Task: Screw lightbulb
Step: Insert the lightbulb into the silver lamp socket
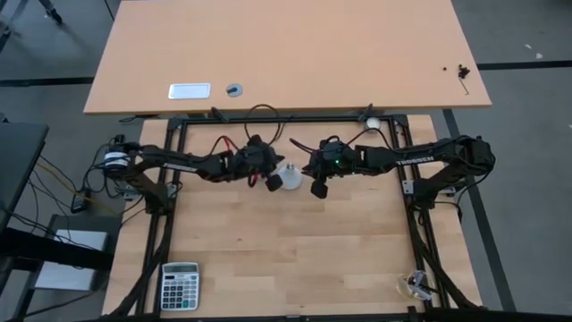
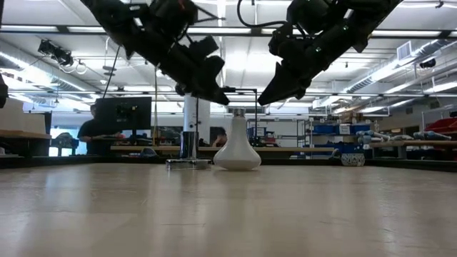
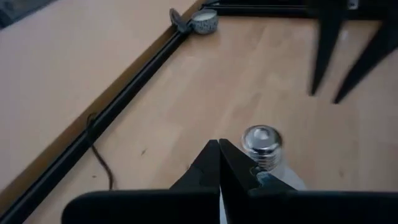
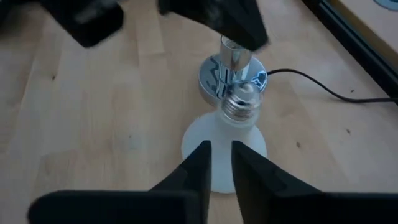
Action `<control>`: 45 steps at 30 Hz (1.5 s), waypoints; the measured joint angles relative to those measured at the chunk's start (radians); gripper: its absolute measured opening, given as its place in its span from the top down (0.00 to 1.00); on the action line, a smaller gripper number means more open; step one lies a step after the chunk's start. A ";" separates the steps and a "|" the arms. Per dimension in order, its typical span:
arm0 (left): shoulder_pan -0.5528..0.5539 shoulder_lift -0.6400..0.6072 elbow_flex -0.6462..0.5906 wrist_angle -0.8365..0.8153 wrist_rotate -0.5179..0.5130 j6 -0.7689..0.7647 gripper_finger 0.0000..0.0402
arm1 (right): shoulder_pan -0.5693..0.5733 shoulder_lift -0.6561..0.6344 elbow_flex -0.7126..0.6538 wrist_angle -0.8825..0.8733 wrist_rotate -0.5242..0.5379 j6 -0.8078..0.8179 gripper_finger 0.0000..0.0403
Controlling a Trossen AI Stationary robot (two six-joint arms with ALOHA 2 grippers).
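The white lightbulb (image 2: 237,150) stands dome-down on the wooden table with its silvery screw base (image 4: 239,106) pointing up. Just to its left sits the round silver socket base (image 4: 208,81), with an upright post (image 2: 189,143). My left gripper (image 3: 219,146) is shut and slants down. Its tip hangs just above and beside the screw base (image 3: 262,143), over the socket. My right gripper (image 4: 219,149) hovers on the bulb's other side, above the dome. Its fingers stand a narrow gap apart with nothing between them. My left gripper's shut tip (image 2: 226,100) is very close to the top of the bulb's screw base (image 2: 238,113). Whether it touches, I cannot tell. My right gripper touches nothing.
A thin black cord (image 4: 323,87) runs from the socket toward the black frame rail (image 3: 124,106). A small patterned cup stands by the rail's far corner. A calculator (image 1: 180,286) sits at the near left, and a small clear object (image 1: 416,284) at the near right.
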 joint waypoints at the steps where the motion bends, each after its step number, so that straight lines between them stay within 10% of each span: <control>1: 0.012 0.015 0.000 0.011 0.032 0.000 1.00 | 0.000 0.000 0.000 -0.002 0.000 0.000 0.87; 16: -0.034 0.103 0.000 0.151 0.337 0.061 1.00 | 0.072 0.000 -0.010 -0.021 -0.088 0.084 0.94; 45: -0.170 0.102 -0.001 -0.051 0.243 -0.017 1.00 | 0.264 -0.004 -0.021 -0.230 -0.076 0.373 0.94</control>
